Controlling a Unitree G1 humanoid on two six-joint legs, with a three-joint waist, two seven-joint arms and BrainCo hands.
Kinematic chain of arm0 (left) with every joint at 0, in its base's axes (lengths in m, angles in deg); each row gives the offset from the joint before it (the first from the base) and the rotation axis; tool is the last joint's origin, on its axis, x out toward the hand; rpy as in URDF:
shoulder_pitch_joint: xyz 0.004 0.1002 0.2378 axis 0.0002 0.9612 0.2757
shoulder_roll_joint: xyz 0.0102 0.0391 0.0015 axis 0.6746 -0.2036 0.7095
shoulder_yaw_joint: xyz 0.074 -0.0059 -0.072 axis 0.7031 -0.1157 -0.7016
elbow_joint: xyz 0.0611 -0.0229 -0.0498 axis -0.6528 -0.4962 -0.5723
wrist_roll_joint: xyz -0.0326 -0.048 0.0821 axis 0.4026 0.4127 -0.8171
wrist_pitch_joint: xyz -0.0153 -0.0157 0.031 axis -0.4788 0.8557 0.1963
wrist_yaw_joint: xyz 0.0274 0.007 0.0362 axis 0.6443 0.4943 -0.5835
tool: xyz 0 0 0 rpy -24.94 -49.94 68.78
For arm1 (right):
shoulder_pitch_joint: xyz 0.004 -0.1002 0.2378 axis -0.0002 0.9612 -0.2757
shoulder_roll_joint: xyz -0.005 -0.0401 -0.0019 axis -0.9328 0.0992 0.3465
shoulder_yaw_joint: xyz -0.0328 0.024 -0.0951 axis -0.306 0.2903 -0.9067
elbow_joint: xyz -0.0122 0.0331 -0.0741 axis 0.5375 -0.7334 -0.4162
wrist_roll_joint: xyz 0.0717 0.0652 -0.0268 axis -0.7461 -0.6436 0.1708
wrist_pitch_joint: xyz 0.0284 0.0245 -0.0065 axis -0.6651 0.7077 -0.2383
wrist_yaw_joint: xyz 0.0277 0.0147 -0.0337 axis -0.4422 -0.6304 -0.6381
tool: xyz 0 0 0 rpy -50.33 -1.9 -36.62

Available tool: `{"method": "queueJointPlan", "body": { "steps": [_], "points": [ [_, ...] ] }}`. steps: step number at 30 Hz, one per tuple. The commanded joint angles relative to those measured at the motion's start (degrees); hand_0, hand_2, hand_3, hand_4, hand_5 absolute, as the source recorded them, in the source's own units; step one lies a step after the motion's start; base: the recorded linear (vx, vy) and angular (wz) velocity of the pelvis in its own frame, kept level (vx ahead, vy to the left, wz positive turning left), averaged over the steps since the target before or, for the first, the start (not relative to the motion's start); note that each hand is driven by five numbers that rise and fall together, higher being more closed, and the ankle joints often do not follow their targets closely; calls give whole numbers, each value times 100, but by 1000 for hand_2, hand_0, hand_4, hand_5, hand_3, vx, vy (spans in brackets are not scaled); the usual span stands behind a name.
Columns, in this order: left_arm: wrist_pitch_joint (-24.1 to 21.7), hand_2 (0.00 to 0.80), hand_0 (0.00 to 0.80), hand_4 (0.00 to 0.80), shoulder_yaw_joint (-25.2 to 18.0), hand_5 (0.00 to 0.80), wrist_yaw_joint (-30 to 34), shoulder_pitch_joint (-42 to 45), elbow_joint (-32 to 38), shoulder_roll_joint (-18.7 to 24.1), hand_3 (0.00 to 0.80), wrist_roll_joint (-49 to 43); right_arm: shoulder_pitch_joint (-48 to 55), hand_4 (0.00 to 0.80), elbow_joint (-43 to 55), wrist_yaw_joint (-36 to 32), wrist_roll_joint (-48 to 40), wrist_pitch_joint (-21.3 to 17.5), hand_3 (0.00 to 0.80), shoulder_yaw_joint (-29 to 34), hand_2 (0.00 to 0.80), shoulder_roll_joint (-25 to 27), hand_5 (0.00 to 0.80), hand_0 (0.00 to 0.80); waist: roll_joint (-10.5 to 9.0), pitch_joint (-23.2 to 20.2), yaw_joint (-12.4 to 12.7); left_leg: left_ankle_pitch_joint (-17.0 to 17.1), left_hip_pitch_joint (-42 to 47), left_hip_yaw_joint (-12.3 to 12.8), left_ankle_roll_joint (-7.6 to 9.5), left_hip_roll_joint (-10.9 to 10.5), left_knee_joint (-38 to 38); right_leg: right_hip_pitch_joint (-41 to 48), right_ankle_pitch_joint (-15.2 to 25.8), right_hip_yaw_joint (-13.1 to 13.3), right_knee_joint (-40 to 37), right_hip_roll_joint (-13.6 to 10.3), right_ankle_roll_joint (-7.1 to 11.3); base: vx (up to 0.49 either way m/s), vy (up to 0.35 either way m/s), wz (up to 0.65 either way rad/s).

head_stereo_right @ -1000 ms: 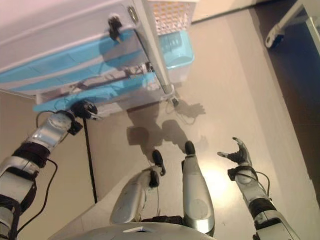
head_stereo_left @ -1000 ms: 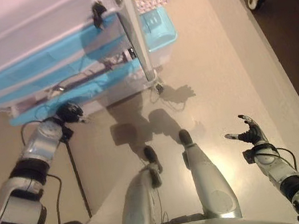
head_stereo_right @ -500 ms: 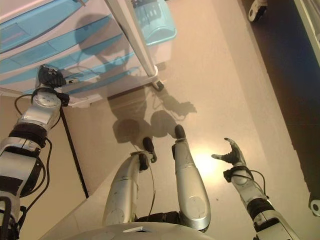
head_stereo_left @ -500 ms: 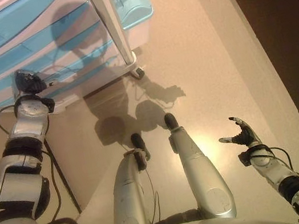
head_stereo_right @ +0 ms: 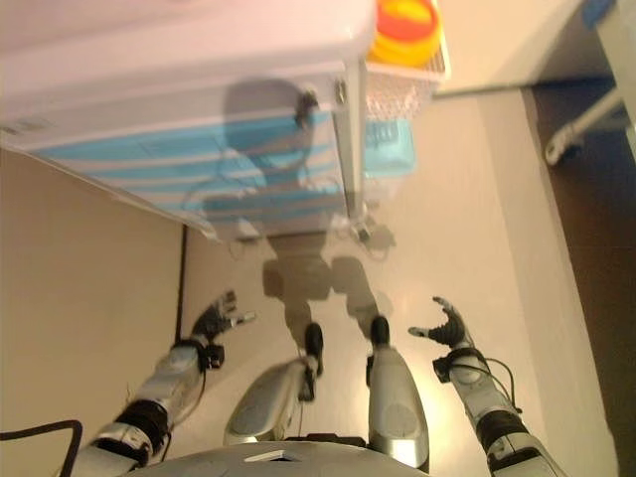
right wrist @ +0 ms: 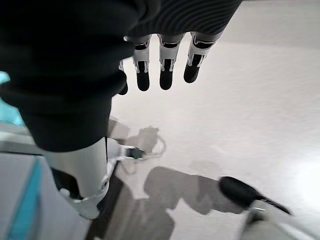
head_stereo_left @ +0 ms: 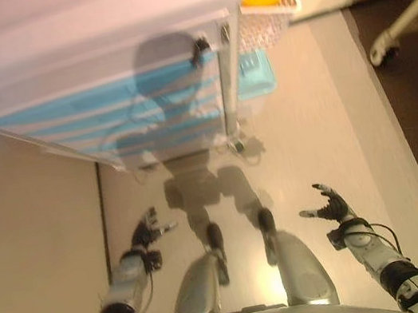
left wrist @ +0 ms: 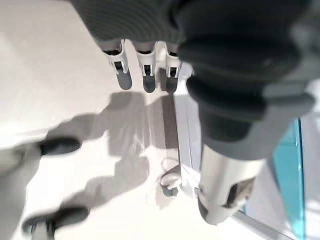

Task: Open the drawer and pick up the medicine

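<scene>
A white cabinet on casters with several light-blue drawers [head_stereo_left: 104, 114] stands ahead of me, all drawer fronts flush. No medicine shows in any view. My left hand [head_stereo_left: 146, 234] hangs low over the floor in front of the cabinet, apart from it, fingers [left wrist: 145, 75] straight and holding nothing. My right hand [head_stereo_left: 330, 206] is raised over the floor at the right, its fingers [right wrist: 165, 70] spread and relaxed, also holding nothing. A small dark latch [head_stereo_left: 197, 49] sits at the cabinet's upper right corner.
A white mesh basket [head_stereo_left: 269, 12] holding a red and yellow object hangs on the cabinet's right side, above a light-blue bin [head_stereo_left: 257, 83]. A cabinet caster [left wrist: 170, 187] rests on the beige floor. A white wheeled frame [head_stereo_left: 388, 44] stands at the far right on dark flooring.
The camera has swung, shifting the whole picture. My left hand has come away from the blue drawer fronts and dropped low over the floor. The right hand keeps its pose.
</scene>
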Motion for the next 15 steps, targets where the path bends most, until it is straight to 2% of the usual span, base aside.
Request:
{"method": "queueJointPlan", "body": {
  "steps": [1,5,11,15],
  "points": [
    [-280,0,0,0,-190,0,365,54,-582,26,0,134,468,0,-214,-357,-185,-187,0,81,0,-156,0,0,-372,-484,64,-539,-77,29,156,-404,385,397,265,32,-581,-24,163,68,-67,5],
    [-512,0,0,0,-168,0,678,212,-1084,-61,0,-485,555,0,-638,-761,-242,-82,0,93,0,-371,0,0,-429,-761,151,-489,186,4,131,-362,120,665,314,-94,-822,5,182,31,-66,17],
    [-746,0,0,0,149,0,860,166,-1202,-91,0,-1041,594,0,-1127,-1449,-627,206,0,115,0,-608,0,0,-453,-1000,225,-381,428,6,87,-264,-232,874,336,-262,-997,40,212,-28,-49,10],
    [-550,0,0,0,35,0,997,124,-1181,-176,0,-428,596,0,-1269,-1600,-652,327,0,147,0,-723,0,0,-432,-1092,239,-312,579,-6,76,-217,-445,988,282,-325,-1000,52,211,-21,-33,5]
  ]
}}
